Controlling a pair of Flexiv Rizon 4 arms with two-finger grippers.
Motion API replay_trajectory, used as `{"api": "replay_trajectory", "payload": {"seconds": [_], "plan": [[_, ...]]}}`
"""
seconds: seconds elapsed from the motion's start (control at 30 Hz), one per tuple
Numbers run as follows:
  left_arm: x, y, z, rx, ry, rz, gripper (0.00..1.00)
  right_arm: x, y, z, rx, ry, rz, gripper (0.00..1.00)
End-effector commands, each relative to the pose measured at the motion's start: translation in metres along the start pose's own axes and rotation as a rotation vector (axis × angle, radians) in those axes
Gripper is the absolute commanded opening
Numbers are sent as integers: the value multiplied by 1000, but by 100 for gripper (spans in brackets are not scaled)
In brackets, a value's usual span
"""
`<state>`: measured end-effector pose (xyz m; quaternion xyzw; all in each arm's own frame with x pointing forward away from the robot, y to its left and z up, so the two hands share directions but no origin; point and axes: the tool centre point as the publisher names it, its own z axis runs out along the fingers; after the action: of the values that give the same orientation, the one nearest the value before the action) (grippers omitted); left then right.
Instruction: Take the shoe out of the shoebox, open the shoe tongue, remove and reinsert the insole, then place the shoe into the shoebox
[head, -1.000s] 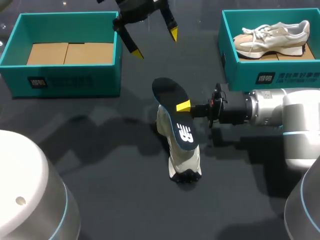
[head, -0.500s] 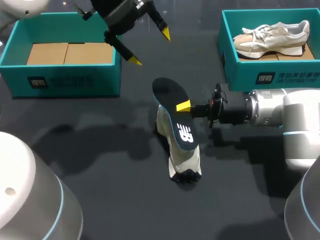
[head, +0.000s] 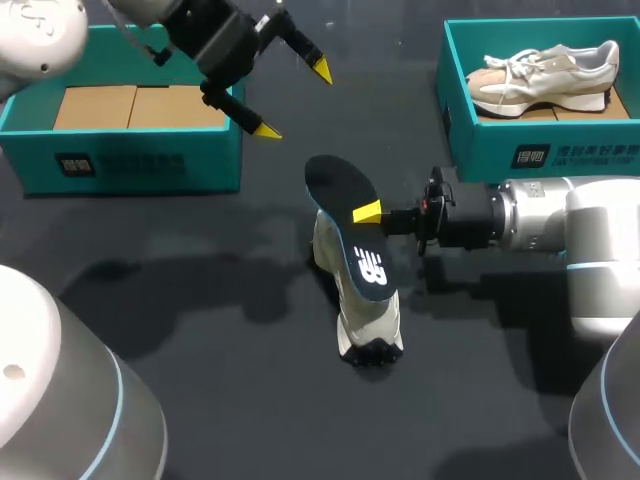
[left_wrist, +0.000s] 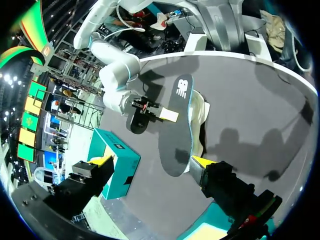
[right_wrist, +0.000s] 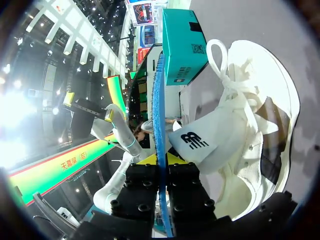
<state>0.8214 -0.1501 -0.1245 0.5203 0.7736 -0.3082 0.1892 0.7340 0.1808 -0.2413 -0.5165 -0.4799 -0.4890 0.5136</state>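
A white shoe (head: 371, 312) lies on the dark table at the middle, its tongue (right_wrist: 200, 142) folded up. A dark blue insole (head: 349, 228) is held face-up above and beside it, with my right gripper (head: 368, 213) shut on its edge. In the right wrist view the insole (right_wrist: 160, 115) runs edge-on between the shut fingers (right_wrist: 161, 161), the shoe (right_wrist: 255, 125) beside them. My left gripper (head: 294, 100) hangs open above the table's far left, near the left box, apart from the insole (left_wrist: 176, 127). Nothing is between the left gripper's (left_wrist: 152, 162) tips.
A teal shoebox (head: 130, 160) with cardboard on its floor stands at the far left. A second teal shoebox (head: 480, 150) at the far right holds another pale shoe (head: 545, 72). Bare table lies in front of the shoe.
My left gripper has turned and shifted slightly to the left, staying open. The right arm, insole and shoe have not moved.
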Motion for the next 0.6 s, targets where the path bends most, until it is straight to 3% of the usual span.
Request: {"api": "replay_trajectory", "payload": {"seconds": [0.03,0.43,0.6], "plan": [[26,3,2,-11,-243,30,100,0,-1,1,-2,-1,0,0],[31,3,1,9,-260,74,100,0,-1,1,-2,-1,0,0],[45,0,30,-58,-359,83,100,0,-1,1,-2,-1,0,0]]}}
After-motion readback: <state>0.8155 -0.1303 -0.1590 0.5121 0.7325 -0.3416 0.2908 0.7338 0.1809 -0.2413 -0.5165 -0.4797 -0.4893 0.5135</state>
